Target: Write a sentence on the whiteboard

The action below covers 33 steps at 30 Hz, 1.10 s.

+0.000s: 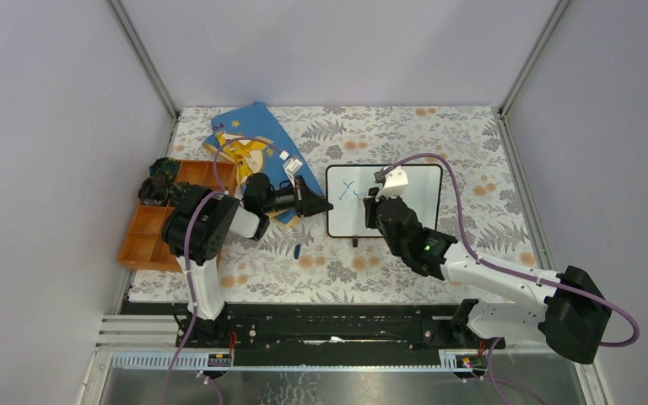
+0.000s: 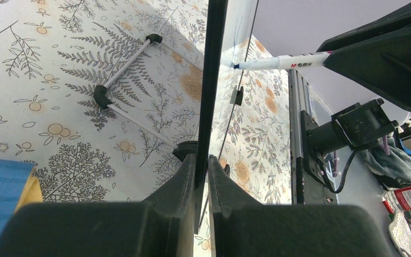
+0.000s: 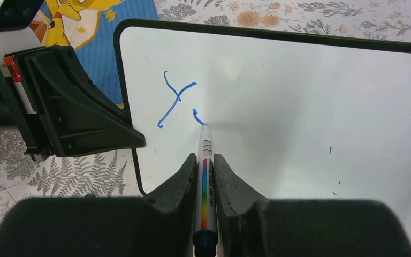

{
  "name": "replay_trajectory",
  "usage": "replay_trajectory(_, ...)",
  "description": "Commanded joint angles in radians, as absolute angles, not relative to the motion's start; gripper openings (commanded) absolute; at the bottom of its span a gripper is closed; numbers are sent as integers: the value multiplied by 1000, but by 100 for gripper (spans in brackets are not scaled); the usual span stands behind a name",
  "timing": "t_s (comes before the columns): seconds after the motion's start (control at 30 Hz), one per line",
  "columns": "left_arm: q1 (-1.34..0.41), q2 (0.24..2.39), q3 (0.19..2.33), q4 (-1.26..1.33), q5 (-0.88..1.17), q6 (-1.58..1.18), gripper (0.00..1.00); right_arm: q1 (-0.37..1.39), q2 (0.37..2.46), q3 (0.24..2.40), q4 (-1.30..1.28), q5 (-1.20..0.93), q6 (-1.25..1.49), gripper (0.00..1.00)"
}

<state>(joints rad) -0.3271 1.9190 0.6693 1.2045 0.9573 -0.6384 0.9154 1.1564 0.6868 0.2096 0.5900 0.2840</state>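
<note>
The right fingers (image 3: 205, 160) are closed narrow on a marker (image 3: 204, 182). Its tip touches the whiteboard (image 3: 310, 107) just right of a blue Y. That Y is the only finished letter of the sentence (image 3: 174, 99), with a short curl beside it. The left fingers (image 2: 202, 160) pinch the board's left edge, steadying it on the desk (image 1: 472, 135).

To write well, I judge: press lightly and evenly, round the next letter small, travel rightward on one line and leave room for the remaining words. The left grip should not slacken — the glossy board would likely slide.

The desk has a fern-and-flower print. A blue cartoon cloth (image 1: 249, 126) and an orange tray (image 1: 148, 232) lie to the left, with pale walls around.
</note>
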Motion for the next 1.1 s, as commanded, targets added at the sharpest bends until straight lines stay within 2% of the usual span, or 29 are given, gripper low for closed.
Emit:
replay_trajectory(0.0,-336,1906,659,1169,949,-614,0,904,1143,731,214,649,262,0)
replay_trajectory(1.07,-342,1907,661,1160,949,-607,0,900,1186,768,260,588,253,0)
